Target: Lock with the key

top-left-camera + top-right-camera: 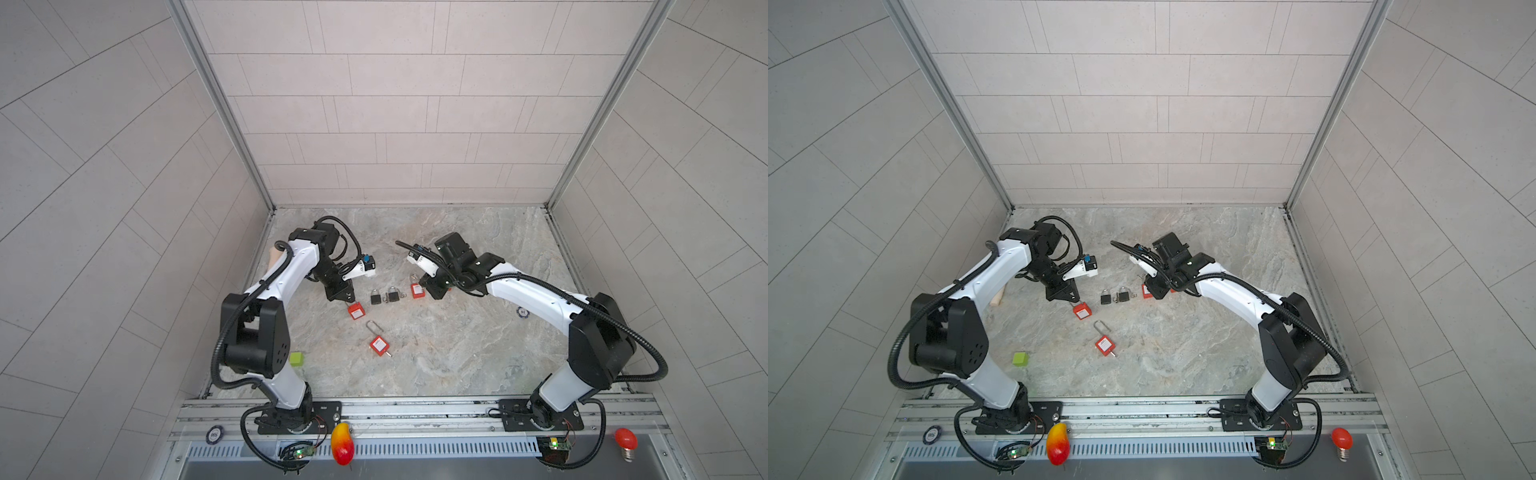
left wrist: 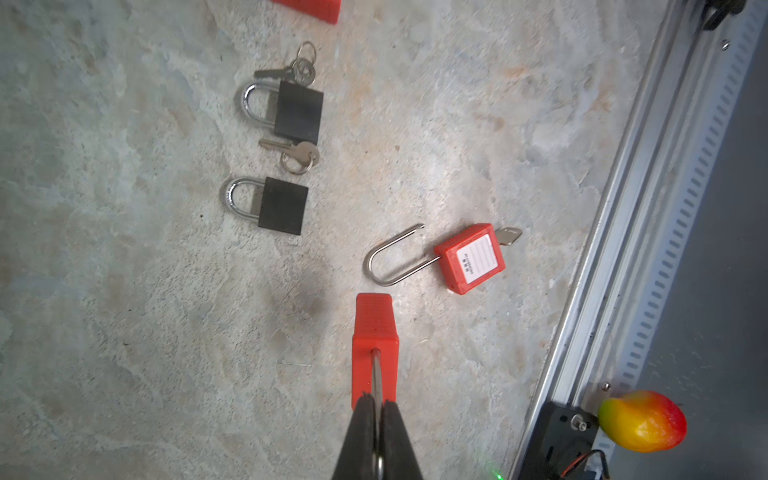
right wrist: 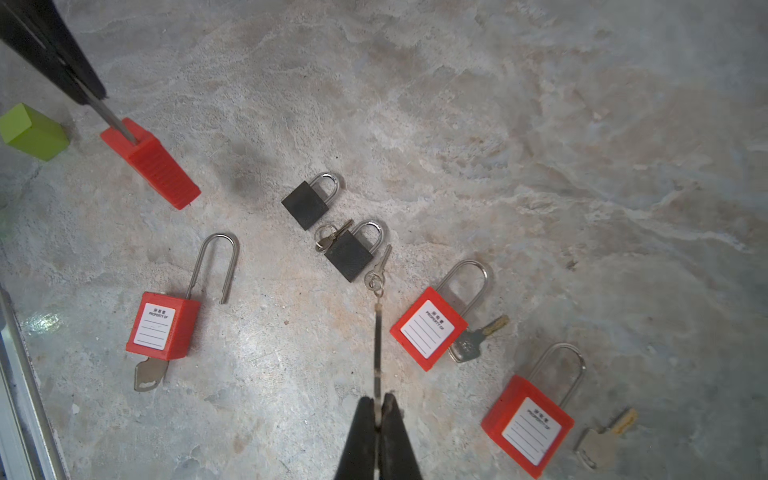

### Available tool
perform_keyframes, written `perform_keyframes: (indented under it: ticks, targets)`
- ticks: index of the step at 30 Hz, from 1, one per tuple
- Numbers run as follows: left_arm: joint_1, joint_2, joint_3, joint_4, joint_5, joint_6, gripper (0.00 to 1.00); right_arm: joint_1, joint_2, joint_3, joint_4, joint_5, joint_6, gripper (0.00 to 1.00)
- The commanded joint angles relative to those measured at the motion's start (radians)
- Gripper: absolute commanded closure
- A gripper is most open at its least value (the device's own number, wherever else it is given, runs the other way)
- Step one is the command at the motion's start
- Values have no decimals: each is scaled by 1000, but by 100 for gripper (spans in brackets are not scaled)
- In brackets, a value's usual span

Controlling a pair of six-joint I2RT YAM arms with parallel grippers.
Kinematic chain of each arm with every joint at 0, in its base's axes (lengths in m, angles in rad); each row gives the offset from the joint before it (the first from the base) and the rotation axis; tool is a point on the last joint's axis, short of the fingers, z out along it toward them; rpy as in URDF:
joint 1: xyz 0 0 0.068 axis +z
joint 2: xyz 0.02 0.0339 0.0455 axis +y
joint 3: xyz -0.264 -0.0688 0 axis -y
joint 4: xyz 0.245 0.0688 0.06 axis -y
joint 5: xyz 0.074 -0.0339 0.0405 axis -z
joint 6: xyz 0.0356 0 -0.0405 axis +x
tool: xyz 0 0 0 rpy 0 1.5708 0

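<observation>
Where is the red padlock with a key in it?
The red padlock lies centrally in both top views, below the black padlocks and right of the green block.

The red padlock [image 2: 375, 332] at lower centre is ribbed, matt plastic. The black padlock [image 2: 284, 205] left of centre has a matt body and a glossy metal shackle; the tabletop [image 2: 124, 311] looks like rough stone.

The red plastic padlock with the open steel shackle [image 3: 163, 326], toward the front edge of the bench, carries a white paper label [image 3: 156, 325]. On it "PROPERTY OF" is printed under three Chinese characters. The first closed red plastic padlock [image 3: 428, 328] and the second closed red plastic padlock [image 3: 528, 426], nearer the middle, bear the same words. The number on the round blue-and-white disc [image 1: 522, 311] near the right edge is too small to read.
</observation>
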Motion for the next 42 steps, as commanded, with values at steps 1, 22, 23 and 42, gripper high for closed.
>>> perform_keyframes:
  ticks: [1, 22, 23, 42]
  targets:
    - [2, 53, 75, -90, -80, 75, 100, 24, 16, -10, 56, 26, 106, 100]
    - [-25, 391, 324, -179, -145, 180, 100, 96, 161, 66, 102, -29, 309, 100]
    - [-24, 399, 331, -170, -150, 178, 99, 97, 164, 65, 110, -25, 323, 100]
    - [-21, 372, 329, 126, -196, 105, 55, 188, 216, 91, 152, 80, 522, 100]
